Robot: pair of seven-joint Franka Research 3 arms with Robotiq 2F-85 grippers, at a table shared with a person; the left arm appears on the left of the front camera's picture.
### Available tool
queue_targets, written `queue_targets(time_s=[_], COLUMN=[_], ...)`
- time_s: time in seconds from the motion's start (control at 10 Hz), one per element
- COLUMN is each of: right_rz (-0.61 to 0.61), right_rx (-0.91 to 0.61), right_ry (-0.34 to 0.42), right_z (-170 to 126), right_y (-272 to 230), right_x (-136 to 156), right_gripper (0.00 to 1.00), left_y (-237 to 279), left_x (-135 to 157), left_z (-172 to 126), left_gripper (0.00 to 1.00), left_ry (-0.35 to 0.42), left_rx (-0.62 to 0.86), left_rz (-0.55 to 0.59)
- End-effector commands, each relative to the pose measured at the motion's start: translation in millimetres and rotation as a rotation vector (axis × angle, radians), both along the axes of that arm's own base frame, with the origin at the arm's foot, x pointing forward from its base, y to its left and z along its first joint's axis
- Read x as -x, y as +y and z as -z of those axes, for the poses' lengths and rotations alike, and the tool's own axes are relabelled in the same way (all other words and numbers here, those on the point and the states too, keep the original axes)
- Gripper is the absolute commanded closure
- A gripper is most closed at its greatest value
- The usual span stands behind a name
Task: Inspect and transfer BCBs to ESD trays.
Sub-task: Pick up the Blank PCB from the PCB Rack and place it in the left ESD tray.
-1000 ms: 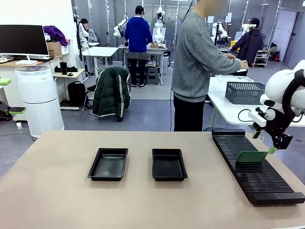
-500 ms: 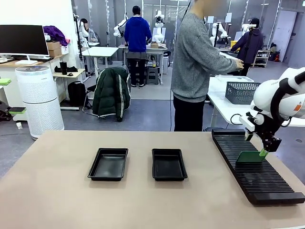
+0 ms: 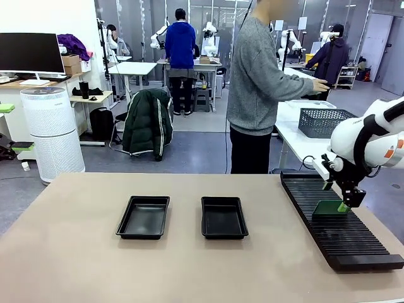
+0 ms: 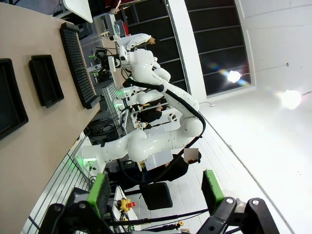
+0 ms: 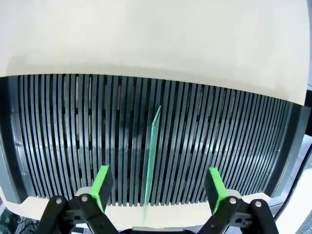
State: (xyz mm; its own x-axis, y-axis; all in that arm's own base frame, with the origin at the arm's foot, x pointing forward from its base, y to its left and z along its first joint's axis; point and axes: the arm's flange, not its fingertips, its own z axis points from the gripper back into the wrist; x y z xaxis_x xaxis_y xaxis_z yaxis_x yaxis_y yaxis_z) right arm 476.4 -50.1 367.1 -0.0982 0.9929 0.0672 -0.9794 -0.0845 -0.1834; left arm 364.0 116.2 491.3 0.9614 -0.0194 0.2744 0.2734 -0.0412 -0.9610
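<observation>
In the front view, the right gripper (image 3: pixel 336 196) hangs with its fingers apart around a thin green circuit board (image 3: pixel 329 209) that stands in the long black slotted rack (image 3: pixel 341 240). Two shallow black plastic trays (image 3: pixel 124 218) (image 3: pixel 206 218) lie well apart from it.

In the left wrist view, the left gripper (image 4: pixel 155 195) is spread wide and holds nothing.

In the right wrist view, the board (image 5: pixel 152 156) is seen edge-on between the green pads (image 5: pixel 101 183) and touches neither.
</observation>
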Motion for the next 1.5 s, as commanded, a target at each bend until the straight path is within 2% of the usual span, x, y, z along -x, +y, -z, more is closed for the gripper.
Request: queue_targets(time_s=[0.0, 0.3, 0.4, 0.5, 0.6, 0.7, 0.8, 0.9, 1.0, 1.4], right_rz=[0.035, 0.073, 0.022, 0.022, 0.033, 0.032, 0.033, 0.035, 0.039, 0.051], right_rx=[0.003, -0.003, -0.001, -0.001, -0.002, -0.003, 0.0, 0.002, 0.005, 0.0], right_ry=[-0.024, -0.033, -0.006, -0.006, -0.008, -0.003, 0.007, 0.011, 0.01, 0.015], right_z=[5, 5, 3, 3, 2, 1, 1, 1, 1, 0], right_y=[5, 1, 0, 0, -1, -2, -3, -4, -5, -7], right_x=[6, 7, 2, 2, 2, 2, 1, 1, 1, 1], right_gripper=[0.0, 0.0, 0.0, 0.0, 0.59, 0.6, 1.0, 0.65, 1.0, 1.0], left_y=[-1, -1, -1, -1, -1, -1, -1, -1, -1, -1], left_x=[1, 1, 1, 1, 1, 1, 1, 1, 1, 1], left_z=[-1, -1, -1, -1, -1, -1, -1, -1, -1, -1], left_gripper=[0.0, 0.0, 0.0, 0.0, 0.0, 0.0, 0.0, 0.0, 0.0, 0.0], left_ry=[0.01, 0.01, 0.01, 0.01, 0.01, 0.01, 0.01, 0.01, 0.01, 0.01], left_rx=[0.001, 0.001, 0.001, 0.001, 0.001, 0.001, 0.001, 0.001, 0.001, 0.001], left_rz=[-0.007, -0.007, -0.007, -0.007, -0.007, -0.007, -0.007, -0.007, -0.007, -0.007])
